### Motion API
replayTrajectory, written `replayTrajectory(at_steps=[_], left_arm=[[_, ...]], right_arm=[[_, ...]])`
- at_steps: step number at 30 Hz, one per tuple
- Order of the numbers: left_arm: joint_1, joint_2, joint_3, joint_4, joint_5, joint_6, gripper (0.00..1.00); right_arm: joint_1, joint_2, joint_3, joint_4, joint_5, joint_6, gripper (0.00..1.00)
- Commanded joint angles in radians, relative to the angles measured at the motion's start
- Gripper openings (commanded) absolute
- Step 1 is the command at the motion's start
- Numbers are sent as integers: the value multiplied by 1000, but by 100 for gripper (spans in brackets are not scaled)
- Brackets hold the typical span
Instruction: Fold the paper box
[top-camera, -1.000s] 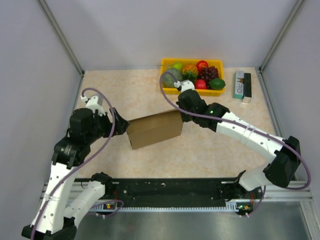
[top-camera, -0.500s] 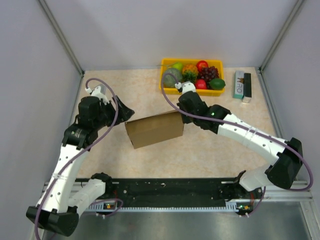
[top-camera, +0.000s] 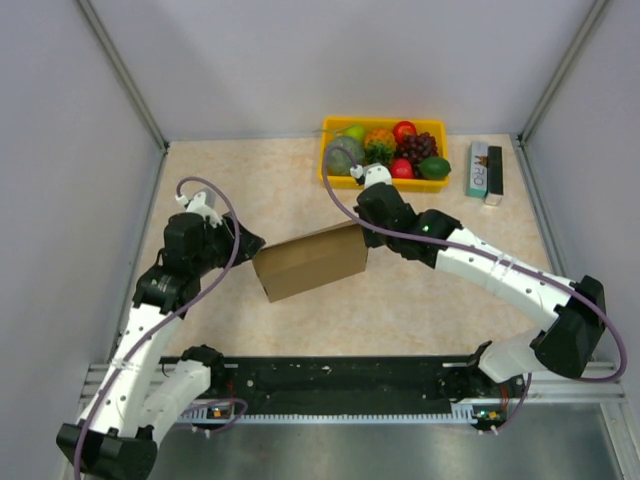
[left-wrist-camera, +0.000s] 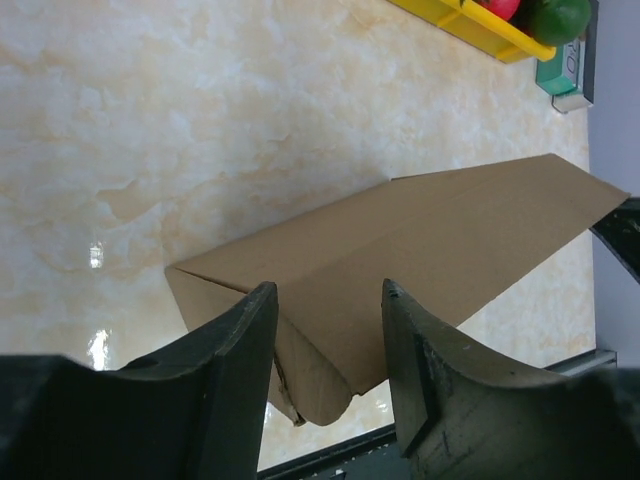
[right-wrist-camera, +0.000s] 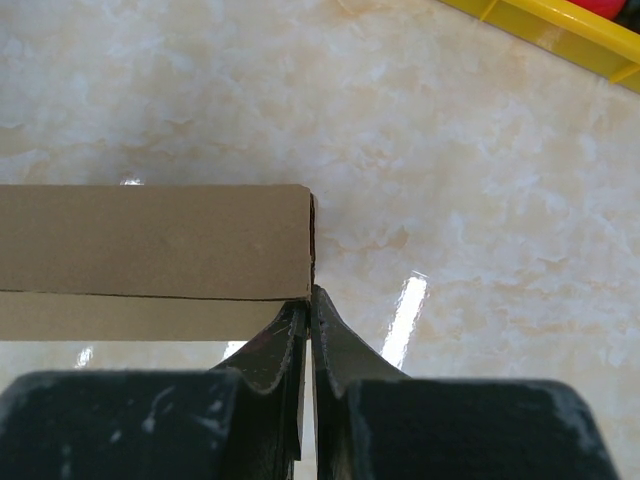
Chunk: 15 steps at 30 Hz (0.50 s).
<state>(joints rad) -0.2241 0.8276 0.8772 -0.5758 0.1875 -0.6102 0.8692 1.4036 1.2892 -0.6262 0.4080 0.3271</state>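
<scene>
The right gripper (right-wrist-camera: 308, 300) has its fingers pressed nearly together on a thin edge of cardboard at the right end of the paper box (top-camera: 310, 262), so it is pinching that end. The left gripper (left-wrist-camera: 325, 295) stands wide, its two fingers framing the box's left corner with nothing clamped between them. I cannot tell whether they touch the card.

The left arm is what has moved. A second ago its gripper (top-camera: 252, 243) was up against the box's left end. Then it shifted only slightly, and now it is still close to that same end. The box has barely shifted. It lies near the middle of the worktop, slightly skewed, a brown box with its lid not yet closed, with a folded flap showing at the left corner. I'd judge the left arm is lining up to press or tuck that end while the right one steadies the other.

The worktop (top-camera: 420, 300) is pale, glossy marbled stone. A yellow fruit tray (top-camera: 420, 121) sits at the far edge, and a small printed carton (top-camera: 484, 170) lies near the far right corner. Grey panels (top-camera: 300, 60) wall the space in.
</scene>
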Motion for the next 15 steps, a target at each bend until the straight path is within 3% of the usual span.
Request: replayTrajectory(at_steps=[1, 9, 15], left_arm=[[3, -100, -82, 42, 4, 30, 50], [-3, -278, -360, 353, 159, -91, 46], [-4, -396, -466, 343, 101, -77, 42]], right_arm=[[17, -26, -10, -24, 34, 18, 0], [33, -35, -77, 11, 87, 67, 0], [33, -90, -180, 106, 112, 56, 0]])
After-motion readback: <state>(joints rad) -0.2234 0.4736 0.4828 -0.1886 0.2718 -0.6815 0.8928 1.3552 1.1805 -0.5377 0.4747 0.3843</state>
